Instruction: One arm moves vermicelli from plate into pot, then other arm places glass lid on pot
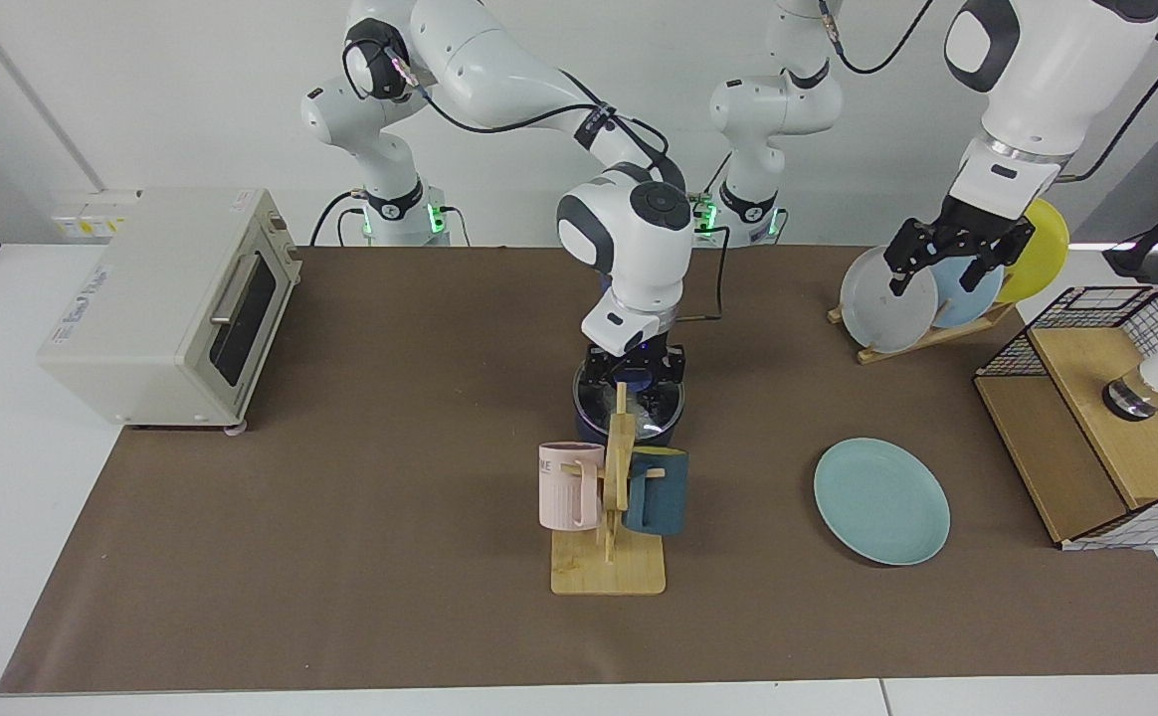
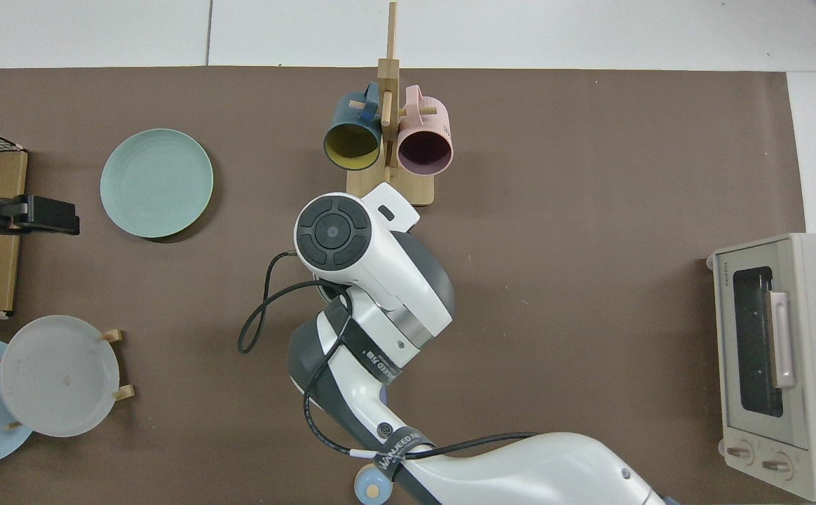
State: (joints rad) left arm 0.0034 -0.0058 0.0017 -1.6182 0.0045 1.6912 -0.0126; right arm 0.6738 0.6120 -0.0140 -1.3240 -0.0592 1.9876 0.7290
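My right gripper (image 1: 634, 375) sits right above the lid (image 1: 629, 406) on the pot (image 1: 601, 426); can't tell if fingers pinch the knob. Left gripper (image 1: 949, 261) spread, up by rack; plate (image 1: 881, 501) well below it.

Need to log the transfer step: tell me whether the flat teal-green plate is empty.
Empty: the flat teal-green plate shows only bare surface in both views, no vermicelli.

A brown-matted table (image 1: 360, 557) bears toaster oven (image 1: 166, 303), mug stand (image 1: 608, 572), pot (image 1: 599, 423), plate (image 1: 881, 500).
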